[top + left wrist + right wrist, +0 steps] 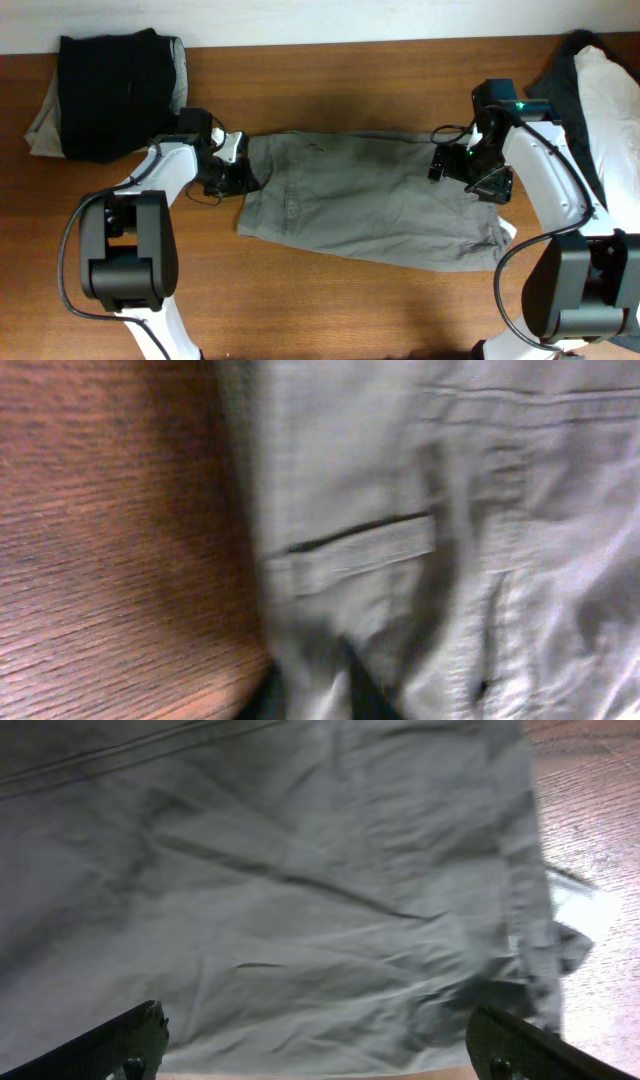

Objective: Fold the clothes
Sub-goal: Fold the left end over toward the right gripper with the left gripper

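We see the grey shorts (pixel 370 195) spread flat across the middle of the worktop (pixel 330 300), between the two arms. The left gripper (pixel 238 172) sits at their left edge. In its wrist view its fingers (pixel 365 695) stand close together, with a fold of cloth between them, just below a slit pocket (pixel 355 540). The right gripper (pixel 470 168) hangs over the right end of the shorts, its fingers (pixel 130 1040) spread wide and holding nothing. Folded black clothes (pixel 110 90) lie at the far left corner, and another heap (pixel 595 90) at the far right.
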Available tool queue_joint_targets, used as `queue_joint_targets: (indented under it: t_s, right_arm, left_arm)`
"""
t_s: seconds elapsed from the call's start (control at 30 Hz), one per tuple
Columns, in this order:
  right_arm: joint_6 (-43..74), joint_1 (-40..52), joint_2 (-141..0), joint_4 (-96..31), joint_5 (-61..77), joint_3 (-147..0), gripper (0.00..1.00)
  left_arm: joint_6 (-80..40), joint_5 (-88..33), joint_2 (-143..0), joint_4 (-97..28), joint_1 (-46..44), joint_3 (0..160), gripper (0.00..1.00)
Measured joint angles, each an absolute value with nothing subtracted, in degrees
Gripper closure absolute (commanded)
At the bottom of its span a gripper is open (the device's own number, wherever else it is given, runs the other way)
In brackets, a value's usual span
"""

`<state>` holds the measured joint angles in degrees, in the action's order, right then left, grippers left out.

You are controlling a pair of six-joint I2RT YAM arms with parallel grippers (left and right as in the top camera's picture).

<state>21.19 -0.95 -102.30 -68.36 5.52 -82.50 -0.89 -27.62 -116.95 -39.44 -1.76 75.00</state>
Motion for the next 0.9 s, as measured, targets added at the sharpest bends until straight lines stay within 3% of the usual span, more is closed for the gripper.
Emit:
queue_joint_targets:
  t_s: [0.17, 0.3, 0.5, 0.53, 0.6, 0.67, 0.77, 0.9]
  right_arm:
    - [21.1, -1.0, -102.3, -68.2, 5.5, -82.0, 0.01]
    - [21.1, -1.0, -102.3, -67.2, 5.5, -79.3, 0.00]
    - [21.0, -0.3, -102.3, -59.4, 8.0, -76.0, 0.09]
    - [21.0, 0.4, -102.3, -56.8, 8.2, -74.6, 0.14]
    - [21.3, 3.6, -102.4, -51.2, 8.9, -69.5, 0.41]
    - [22.1, 4.9, -102.7, -47.6, 9.2, -67.4, 0.53]
    - [22.5, 5.3, -104.7, -46.0, 9.2, -67.0, 0.67]
    - [22.6, 5.3, -108.8, -44.8, 9.5, -67.0, 0.71]
  left_arm:
    - [-1.6, -26.5, -117.5, -40.2, -1.0, 75.0, 0.99]
    - [-2.6, -23.6, -117.6, -46.2, 5.5, 76.3, 0.99]
    - [-0.4, -19.1, -117.4, -59.5, 12.4, 87.2, 0.99]
    - [-0.2, -19.0, -117.1, -60.9, 12.1, 89.0, 1.00]
    - [0.1, -18.6, -114.0, -63.9, 10.4, 92.8, 0.99]
    - [0.0, -18.5, -109.8, -66.3, 8.0, 95.0, 1.00]
    - [0.0, -19.8, -102.6, -67.3, 1.0, 96.1, 0.99]
    - [-0.6, -22.6, -97.7, -65.9, -7.3, 96.3, 1.00]
